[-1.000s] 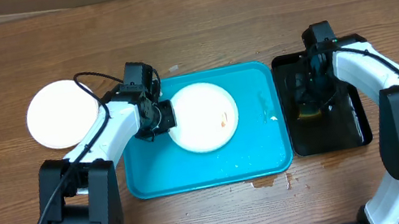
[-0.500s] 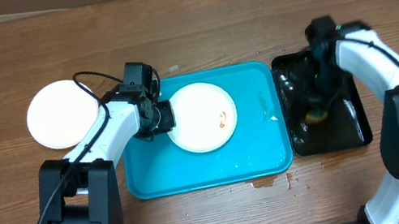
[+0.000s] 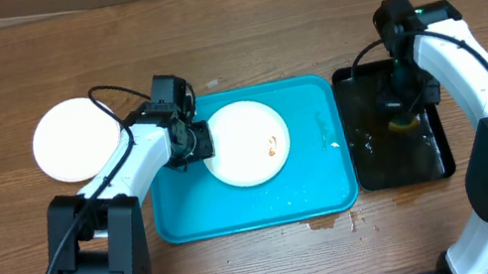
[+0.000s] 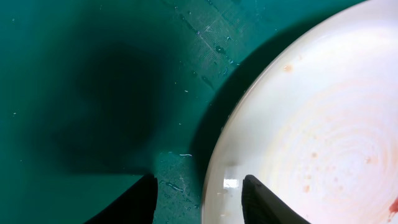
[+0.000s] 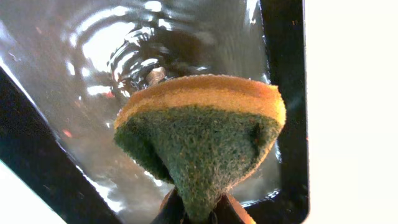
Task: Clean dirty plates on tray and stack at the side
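A white plate (image 3: 251,146) with small orange-red smears lies in the turquoise tray (image 3: 312,180). In the left wrist view the plate (image 4: 311,124) fills the right side. My left gripper (image 3: 200,145) is open, with its jaws astride the plate's left rim, one finger (image 4: 140,202) over the tray and one finger (image 4: 261,202) over the plate. A clean white plate (image 3: 75,138) sits on the table at the left. My right gripper (image 3: 401,107) is shut on a yellow and green sponge (image 5: 202,137) and holds it over the black tray (image 3: 429,160).
The black tray holds rippling water (image 5: 106,56) and stands against the turquoise tray's right side. Small spills (image 3: 330,223) lie on the wooden table in front of the trays. Water drops dot the turquoise tray (image 4: 186,87).
My right gripper has moved the sponge from the black tray's left part toward its right part. The left gripper and the plate have stayed about where they were.
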